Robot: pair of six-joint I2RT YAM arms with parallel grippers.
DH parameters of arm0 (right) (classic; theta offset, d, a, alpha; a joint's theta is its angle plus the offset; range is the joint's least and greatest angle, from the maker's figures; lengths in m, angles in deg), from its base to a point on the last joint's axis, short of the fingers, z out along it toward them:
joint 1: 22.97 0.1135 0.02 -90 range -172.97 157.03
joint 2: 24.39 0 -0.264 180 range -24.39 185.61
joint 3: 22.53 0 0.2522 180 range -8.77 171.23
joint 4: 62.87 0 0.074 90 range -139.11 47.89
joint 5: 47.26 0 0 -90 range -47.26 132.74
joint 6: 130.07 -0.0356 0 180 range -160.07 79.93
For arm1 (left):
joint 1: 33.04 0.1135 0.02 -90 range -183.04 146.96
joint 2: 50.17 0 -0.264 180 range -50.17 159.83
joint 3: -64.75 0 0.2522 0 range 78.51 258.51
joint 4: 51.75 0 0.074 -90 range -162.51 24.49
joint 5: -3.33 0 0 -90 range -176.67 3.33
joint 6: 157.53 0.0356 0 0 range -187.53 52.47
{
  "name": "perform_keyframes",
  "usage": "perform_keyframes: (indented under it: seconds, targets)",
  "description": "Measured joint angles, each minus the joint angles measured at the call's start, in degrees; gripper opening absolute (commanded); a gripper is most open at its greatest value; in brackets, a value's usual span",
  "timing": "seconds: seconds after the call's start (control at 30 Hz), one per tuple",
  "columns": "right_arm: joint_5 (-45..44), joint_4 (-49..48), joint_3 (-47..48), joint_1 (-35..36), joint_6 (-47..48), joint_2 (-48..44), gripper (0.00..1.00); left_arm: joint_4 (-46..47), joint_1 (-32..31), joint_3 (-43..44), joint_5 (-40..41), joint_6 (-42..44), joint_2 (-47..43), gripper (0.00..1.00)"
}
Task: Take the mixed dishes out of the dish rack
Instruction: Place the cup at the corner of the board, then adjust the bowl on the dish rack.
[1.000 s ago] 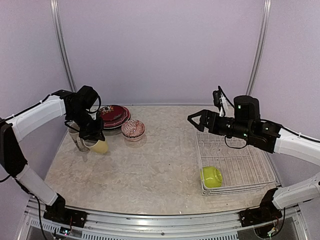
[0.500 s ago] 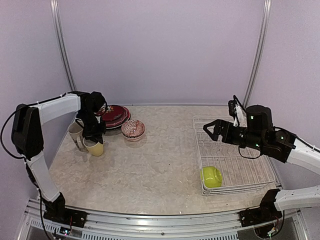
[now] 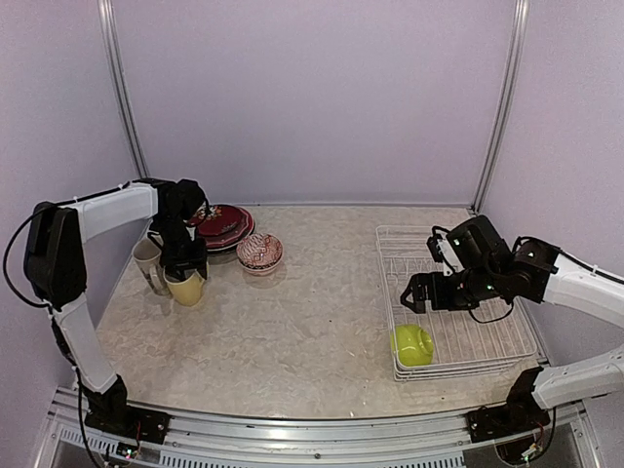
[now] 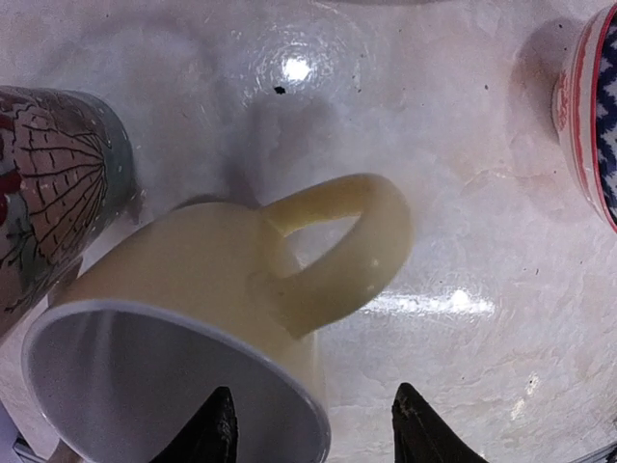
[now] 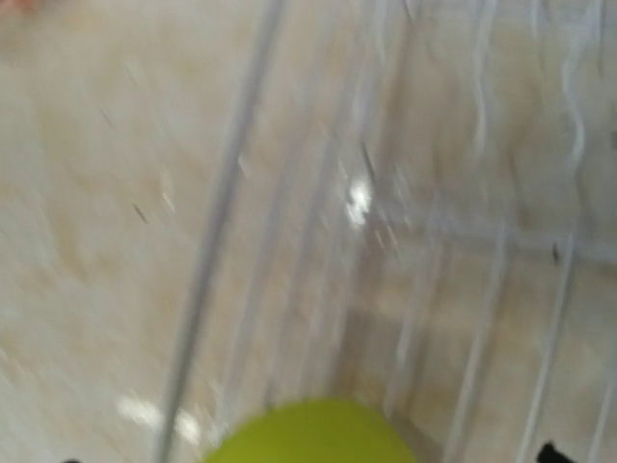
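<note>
Left wrist, left hand (image 4: pixel 313 417) half open, astride yellow mug (image 4: pixel 183 289) rim

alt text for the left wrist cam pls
A pale yellow mug with a white inside stands on the marbled table, its handle pointing right, its rim between the left gripper's two parted black fingertips. A patterned cream mug sits at the left edge, a blue-chevron bowl at the right.
</note>
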Motion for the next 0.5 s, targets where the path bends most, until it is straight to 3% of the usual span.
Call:
perform_keyframes:
  seconds: [0.27, 0.5]
  targets:
    - [3.48, 8.00, -0.04, 0.66, 0.46, 1.53, 0.94, -1.03, -0.35, 3.06, -1.73, 0.52, -5.84, 0.89]
    - [6.45, 9.79, -0.04, 0.92, 0.63, 4.09, 0.99, 0.52, -4.44, 14.14, -3.30, 2.91, -16.68, 0.99]
